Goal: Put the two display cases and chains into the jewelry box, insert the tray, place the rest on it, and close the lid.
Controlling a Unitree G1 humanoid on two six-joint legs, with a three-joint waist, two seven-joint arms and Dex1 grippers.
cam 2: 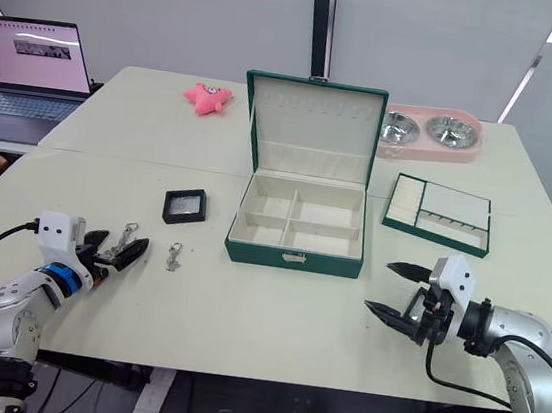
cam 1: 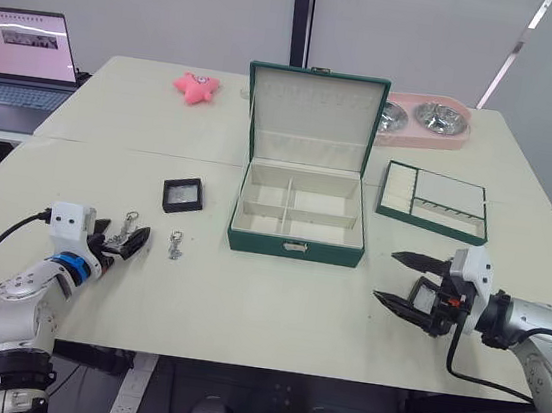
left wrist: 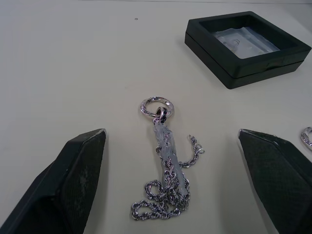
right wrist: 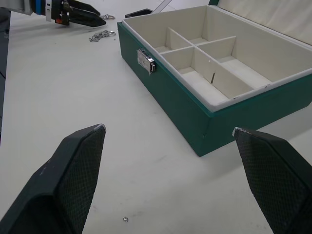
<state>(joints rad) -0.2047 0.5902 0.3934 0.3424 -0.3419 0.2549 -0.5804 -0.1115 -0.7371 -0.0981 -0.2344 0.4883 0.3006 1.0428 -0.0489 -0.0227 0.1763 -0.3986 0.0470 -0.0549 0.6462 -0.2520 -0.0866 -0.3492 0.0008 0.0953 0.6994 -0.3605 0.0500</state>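
The dark green jewelry box [cam 1: 295, 248] stands open mid-table, its cream compartments bare and its lid [cam 1: 315, 111] upright behind. The tray [cam 1: 434, 201] lies to the box's right. One black-framed display case [cam 1: 182, 195] rests left of the box. A silver chain [left wrist: 165, 161] lies on the table between the fingers of my open left gripper [cam 1: 123, 238]. Another chain [cam 1: 175, 246] lies just right of that gripper. At the box's front right, my right gripper [cam 1: 385, 275] hovers open and holds nothing, pointing toward the box [right wrist: 195, 97].
An open laptop [cam 1: 22, 60] sits at the far left. A pink star toy [cam 1: 196, 87] lies behind the box to the left. A pink stand with two metal bowls [cam 1: 424, 121] is behind the tray.
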